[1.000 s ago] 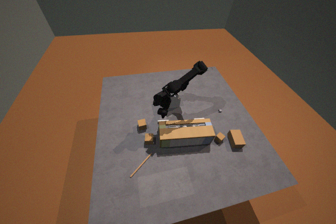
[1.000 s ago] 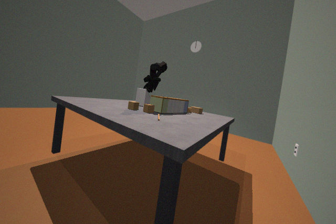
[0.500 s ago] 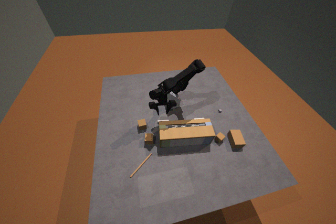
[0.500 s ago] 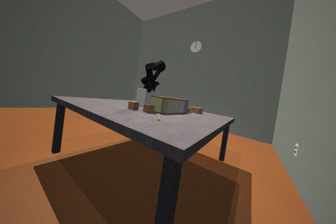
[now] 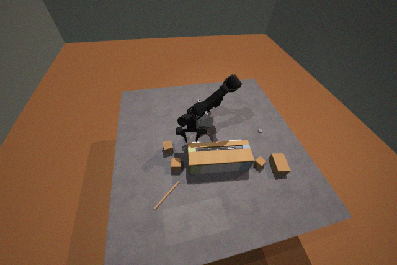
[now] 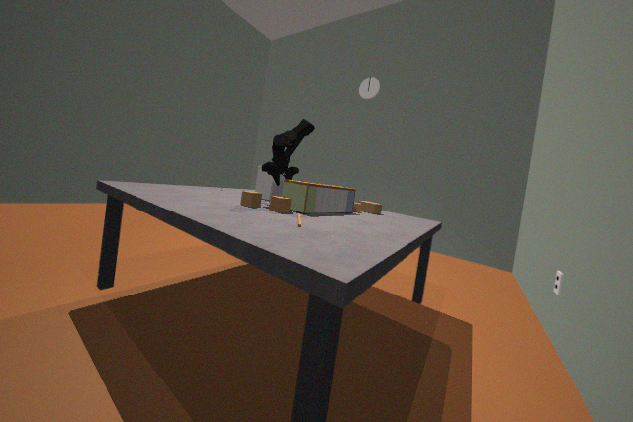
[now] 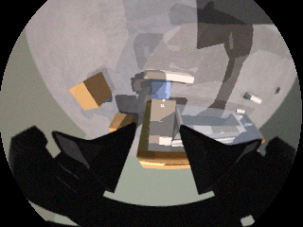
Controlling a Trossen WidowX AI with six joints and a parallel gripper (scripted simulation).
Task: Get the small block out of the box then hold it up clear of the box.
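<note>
Watching gripper [image 5: 191, 140] [image 6: 277, 182] [image 7: 158, 127] hovering by yellow-green end of box [image 5: 221, 156] [image 6: 329, 200] [image 7: 166, 156], fingers standing apart, gripping nothing. Seeing thin stick [image 5: 166, 195] [image 6: 299, 220] lying on table [image 5: 138, 223] [image 6: 286, 238] [image 7: 62, 43], well apart from gripper. Task's small block: not making it out for certain; can't tell whether it's sitting on shelf.

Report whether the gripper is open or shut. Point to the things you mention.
Open: the gripper [image 5: 191, 141] [image 6: 278, 183] [image 7: 158, 127] has its two fingers standing well apart in the wrist view, with nothing held between them.
</note>
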